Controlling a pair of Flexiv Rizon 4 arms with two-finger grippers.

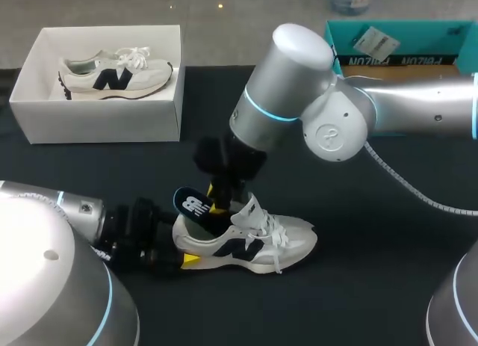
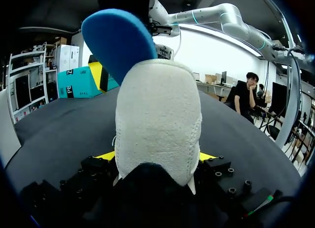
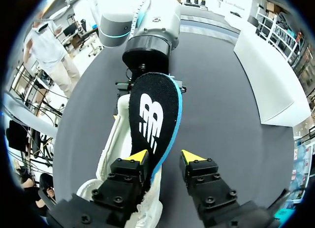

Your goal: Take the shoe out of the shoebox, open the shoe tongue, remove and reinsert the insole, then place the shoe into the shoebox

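Note:
A white sneaker point(image 1: 284, 238) with a dark logo lies on the black table. My left gripper point(image 1: 187, 258) is shut on its heel point(image 2: 157, 119), with a yellow tip on each side. A dark insole point(image 1: 196, 205) with a blue underside sticks up out of the shoe's opening, its heel end raised. My right gripper point(image 3: 165, 156) hangs over the opening and is open. One of its fingers rests against the insole point(image 3: 152, 114); the other stands apart from it. The white shoebox point(image 1: 97, 122) at the back left holds a second sneaker point(image 1: 112, 73).
A teal cardboard box point(image 1: 403, 43) stands at the back right behind my right arm. Black table shows between the shoebox and the held shoe, and to the right of the shoe.

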